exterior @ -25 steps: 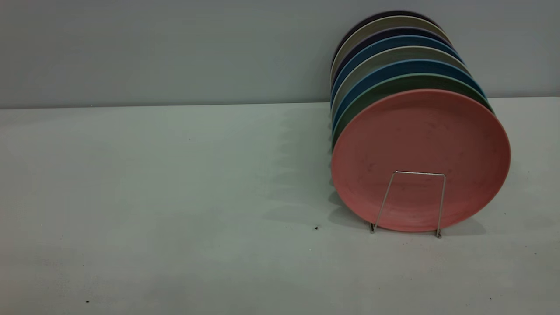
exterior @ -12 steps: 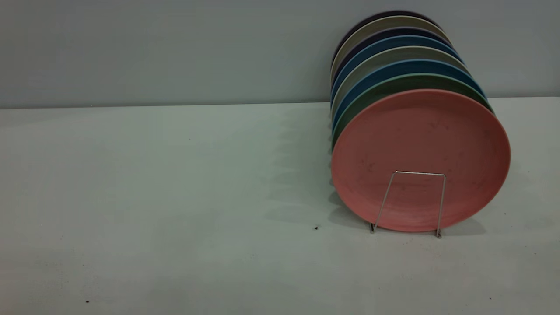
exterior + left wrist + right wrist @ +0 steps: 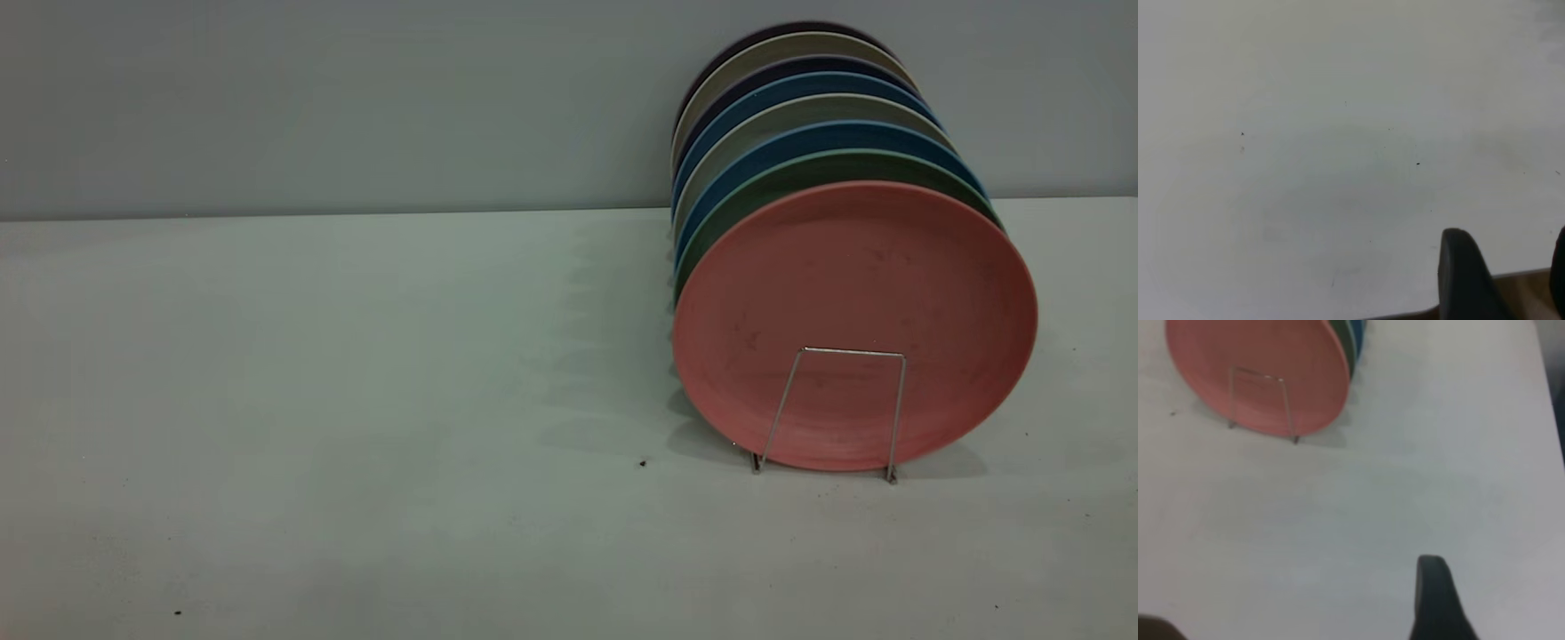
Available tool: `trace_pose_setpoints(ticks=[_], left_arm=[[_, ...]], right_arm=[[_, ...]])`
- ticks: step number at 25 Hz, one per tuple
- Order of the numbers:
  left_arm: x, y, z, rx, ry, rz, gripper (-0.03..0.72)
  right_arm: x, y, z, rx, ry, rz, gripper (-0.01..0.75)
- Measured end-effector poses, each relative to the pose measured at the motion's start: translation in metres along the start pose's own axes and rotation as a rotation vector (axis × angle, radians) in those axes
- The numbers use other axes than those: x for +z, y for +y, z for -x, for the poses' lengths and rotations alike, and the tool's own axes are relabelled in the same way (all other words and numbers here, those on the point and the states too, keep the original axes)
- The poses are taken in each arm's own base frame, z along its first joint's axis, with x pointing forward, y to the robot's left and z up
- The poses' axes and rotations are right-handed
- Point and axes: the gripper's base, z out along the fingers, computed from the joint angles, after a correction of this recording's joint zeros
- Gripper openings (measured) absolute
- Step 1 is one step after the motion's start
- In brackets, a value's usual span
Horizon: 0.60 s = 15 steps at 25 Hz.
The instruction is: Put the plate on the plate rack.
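The round salmon-pink matte plastic plate stands on edge at the front of a row of teal-green, blue and beige plates, leaning behind the front squared loop of the thin silver wire plate rack on the pale grey bench, so the placing looks done. The left pincer hangs over bare bench with a clear gap between its dark fingers and nothing held. The right pincer, well apart from the rack, is part open and holds nothing; only retreating seems left.
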Motion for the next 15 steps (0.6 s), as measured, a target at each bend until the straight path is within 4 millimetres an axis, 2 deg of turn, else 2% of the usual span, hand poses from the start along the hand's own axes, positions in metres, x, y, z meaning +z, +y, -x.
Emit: trace_pose_setpoints(ticks=[15], left_arm=[[0.0000, 0.0001, 0.0000, 0.001, 0.000, 0.000, 0.356]], right_arm=[[0.0000, 0.0001, 0.0000, 0.005, 0.002, -0.009, 0.471]])
